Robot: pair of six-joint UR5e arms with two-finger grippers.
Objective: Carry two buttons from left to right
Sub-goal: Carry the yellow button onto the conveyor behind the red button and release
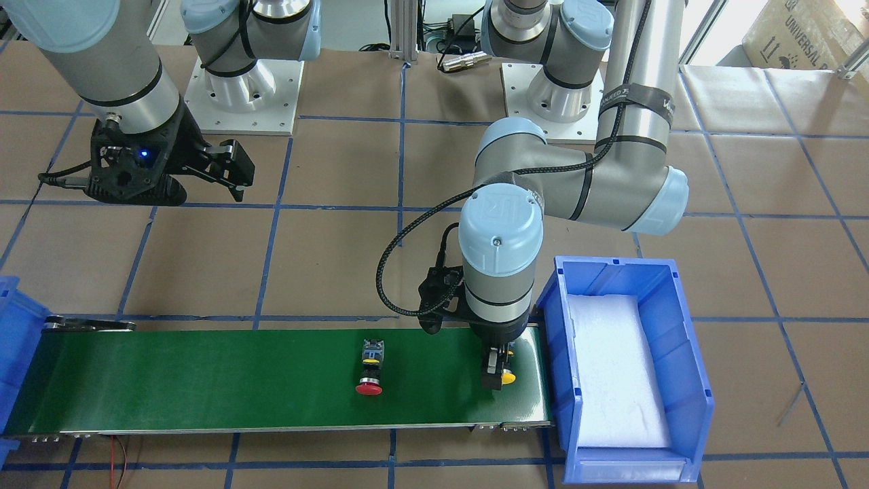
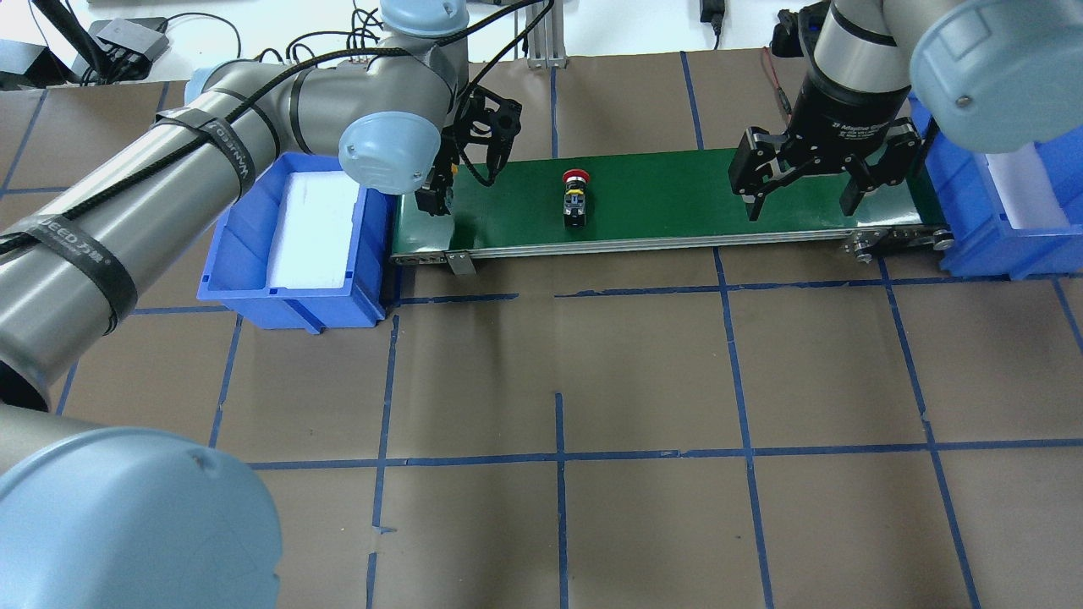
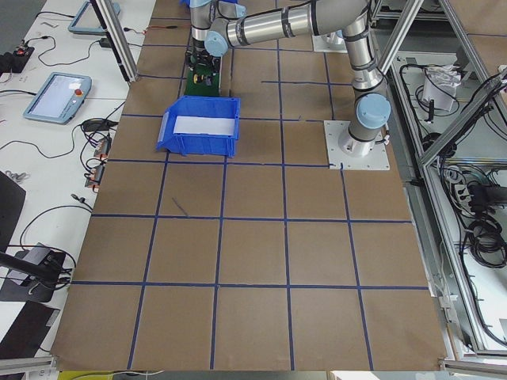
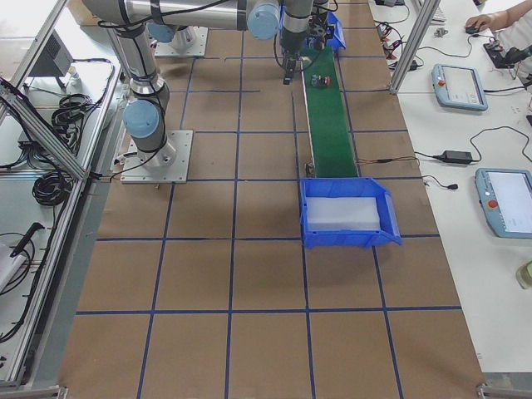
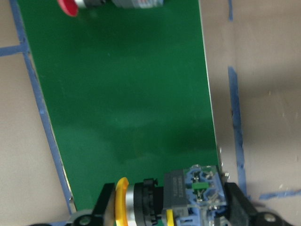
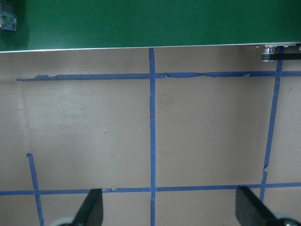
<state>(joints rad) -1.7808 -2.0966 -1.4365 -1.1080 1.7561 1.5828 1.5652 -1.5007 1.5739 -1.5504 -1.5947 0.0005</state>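
Observation:
A green conveyor belt [image 2: 677, 199] runs between two blue bins. The red button [image 2: 575, 196] lies on its side mid-belt, also seen in the front view [image 1: 370, 372] and at the top edge of the left wrist view [image 5: 94, 4]. My left gripper [image 2: 436, 196] stands at the belt's left end, shut on the yellow button [image 1: 508, 375]. The left wrist view shows that button [image 5: 188, 188] clamped sideways between the fingers, low over the belt. My right gripper [image 2: 804, 190] is open and empty, hanging above the belt's near edge towards its right end; its fingers [image 6: 91, 209] show over brown table.
A blue bin [image 2: 292, 245] with white foam lining sits at the belt's left end, right beside the left gripper. A second blue bin [image 2: 1007, 211] sits at the right end. The table is brown paper with a blue tape grid [image 2: 558, 461].

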